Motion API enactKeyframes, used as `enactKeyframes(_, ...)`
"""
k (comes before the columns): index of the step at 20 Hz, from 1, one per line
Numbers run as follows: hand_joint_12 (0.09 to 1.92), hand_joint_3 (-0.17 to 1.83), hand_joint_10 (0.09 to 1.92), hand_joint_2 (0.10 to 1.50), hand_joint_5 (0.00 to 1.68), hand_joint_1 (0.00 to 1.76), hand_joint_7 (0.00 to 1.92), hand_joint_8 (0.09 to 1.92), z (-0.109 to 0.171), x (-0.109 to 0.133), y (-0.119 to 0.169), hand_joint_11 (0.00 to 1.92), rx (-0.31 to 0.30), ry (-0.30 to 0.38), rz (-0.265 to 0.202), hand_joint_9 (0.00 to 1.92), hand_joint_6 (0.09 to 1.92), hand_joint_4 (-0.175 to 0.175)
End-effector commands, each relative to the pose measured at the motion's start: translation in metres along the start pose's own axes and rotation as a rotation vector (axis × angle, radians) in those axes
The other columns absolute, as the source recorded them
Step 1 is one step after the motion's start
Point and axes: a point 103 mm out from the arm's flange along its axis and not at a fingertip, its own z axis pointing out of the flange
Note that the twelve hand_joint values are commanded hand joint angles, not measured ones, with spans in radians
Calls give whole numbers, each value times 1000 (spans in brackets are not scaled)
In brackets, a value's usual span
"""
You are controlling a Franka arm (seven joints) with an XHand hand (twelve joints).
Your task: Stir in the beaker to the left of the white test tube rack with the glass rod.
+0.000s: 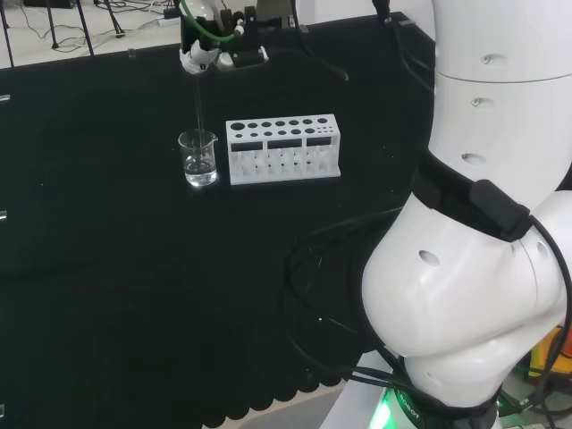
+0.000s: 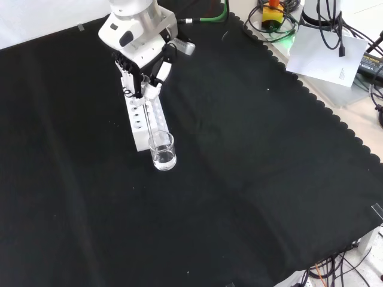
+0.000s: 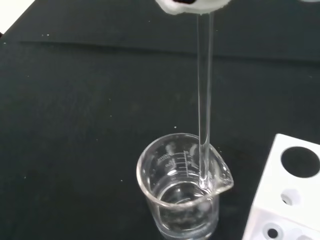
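A small clear glass beaker (image 1: 198,159) (image 2: 163,152) (image 3: 182,186) with a little clear liquid stands on the black cloth, just left of the white test tube rack (image 1: 284,148) in the head view. The black and white hand (image 1: 202,49) (image 2: 143,64) hangs above the beaker, its fingers curled round the top of a thin glass rod (image 1: 197,98) (image 2: 149,122) (image 3: 204,100). The rod hangs nearly upright, and its lower end dips inside the beaker near the spout side. In the front view the rack (image 2: 145,122) lies behind the beaker, under the hand.
Black cloth (image 2: 251,179) spreads wide on every side of the beaker and rack. The arm's big white links (image 1: 474,223) stand at the right of the head view, with black cables on the cloth beside them. Papers and cables lie beyond the cloth's scalloped edge (image 2: 335,113).
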Motion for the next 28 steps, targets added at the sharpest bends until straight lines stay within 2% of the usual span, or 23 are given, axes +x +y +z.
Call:
enactKeyframes(1, 602, -175, 738, 1075, 1400, 1323, 1271, 835, -2, -6, -21, 1604, 0, -4, 22, 1601, 87, -175)
enactKeyframes(7, 603, -175, 738, 1075, 1400, 1323, 1272, 834, -1, 20, -37, 1604, 8, -5, -4, 1602, 87, -175)
enactKeyframes(11, 604, -175, 738, 1075, 1401, 1323, 1271, 835, 5, 30, -34, 1603, 19, 8, -19, 1603, 87, -175)
enactKeyframes(15, 605, -175, 738, 1075, 1401, 1323, 1271, 836, 12, 32, -23, 1603, 35, 5, -16, 1602, 87, -175)
enactKeyframes(22, 606, -175, 738, 1074, 1401, 1323, 1273, 833, 15, 36, 0, 1602, 29, 1, -22, 1603, 87, -175)
enactKeyframes(28, 606, -175, 737, 1074, 1401, 1323, 1273, 832, 12, 20, 2, 1602, 35, -2, 2, 1604, 87, -175)
